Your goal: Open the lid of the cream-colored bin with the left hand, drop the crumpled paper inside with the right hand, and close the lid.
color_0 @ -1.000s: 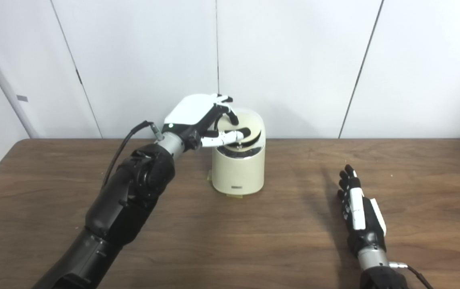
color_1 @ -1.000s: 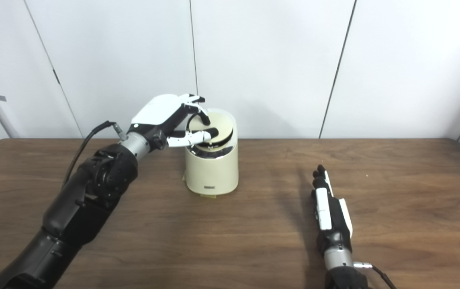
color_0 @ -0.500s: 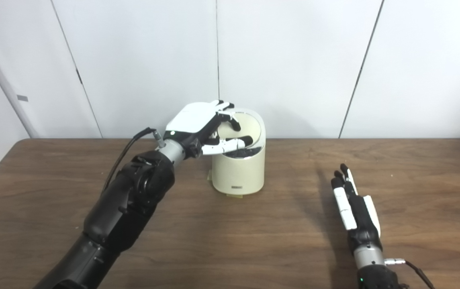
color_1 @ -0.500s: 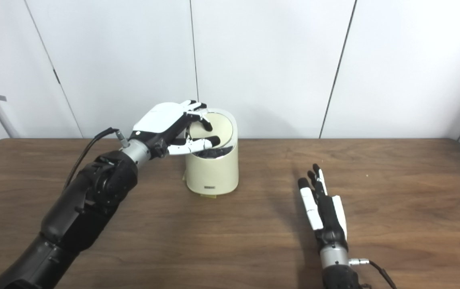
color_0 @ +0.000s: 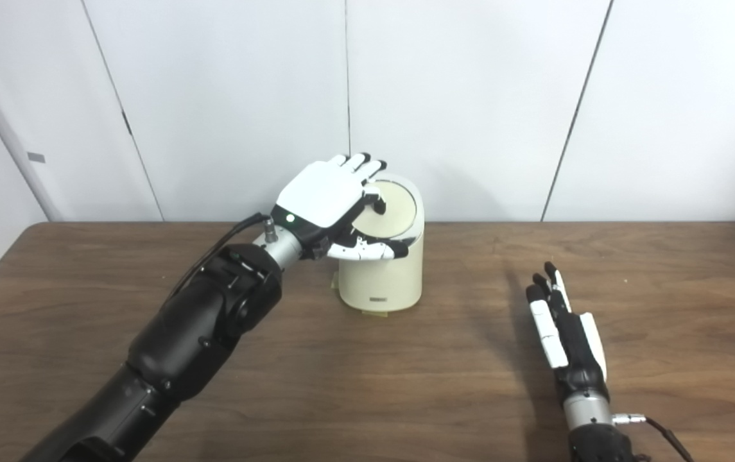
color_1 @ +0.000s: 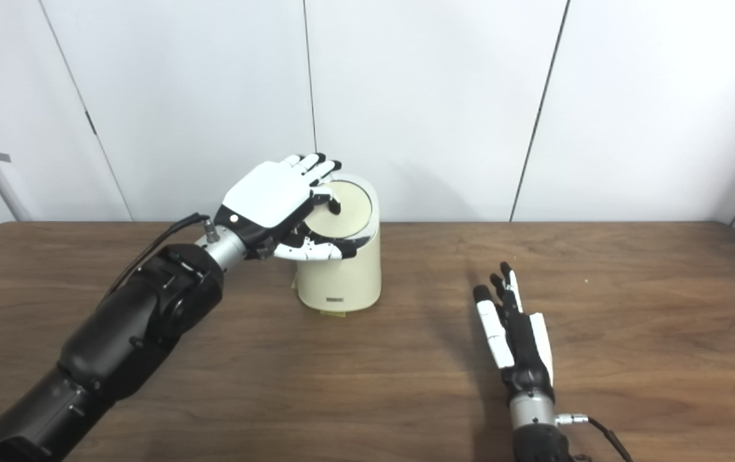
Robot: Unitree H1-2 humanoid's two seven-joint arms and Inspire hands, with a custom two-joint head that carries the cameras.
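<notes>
Cream-coloured and cylindrical, the bin (color_0: 381, 273) stands upright on the far middle part of the wooden table (color_0: 367, 385), close to the white panelled wall (color_0: 470, 96). Its round lid (color_0: 389, 208) sits on top, tilted down toward the viewer, shut flush with no open gap along the front rim beneath it. A small label marks the lower front of the bin wall, and bits of yellowish tape (color_0: 373, 312) show at its base, where it meets the table. No crumpled paper shows anywhere on the table; what lies inside the bin cannot be seen.

Left hand (color_0: 332, 202): raised over the left part of the bin top, white back facing the cameras, fingers (color_1: 316, 163) spread loosely. One fingertip rests on or just above the lid's left part; whether it touches cannot be told. The thumb lies across the front rim of the bin. It clasps nothing. A black cable runs from its wrist back along the dark forearm.

Right hand (color_1: 513, 333): lying low on or just over the table, well apart from the bin to its right, fingers straight, close together and pointing away from the robot, holding nothing.
</notes>
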